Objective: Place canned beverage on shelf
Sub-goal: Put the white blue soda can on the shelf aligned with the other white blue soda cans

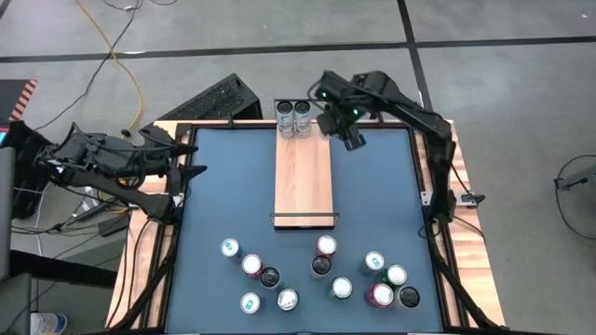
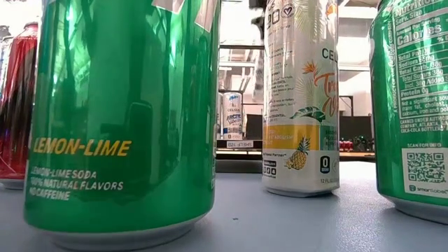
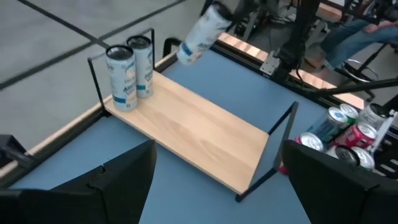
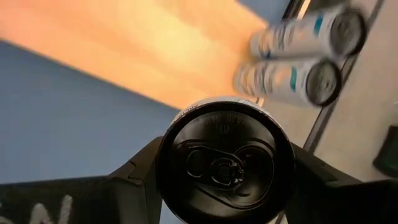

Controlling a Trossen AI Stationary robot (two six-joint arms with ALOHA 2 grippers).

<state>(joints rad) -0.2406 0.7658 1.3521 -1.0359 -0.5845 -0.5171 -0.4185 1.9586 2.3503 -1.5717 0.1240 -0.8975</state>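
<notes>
At 1 o'clock above shelf [image 1: 304, 177], right gripper [image 1: 345, 127] clamps tilted can [image 3: 200, 35]; should upright it, lower beside two cans [image 1: 294, 117]. Left gripper [image 1: 189, 158] open at 9.

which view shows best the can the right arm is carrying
The left wrist view: the held can shows side-on, tilted, above the shelf. The right wrist view shows only its top in the right hand; the high view hides it; the low view misses it.
</notes>
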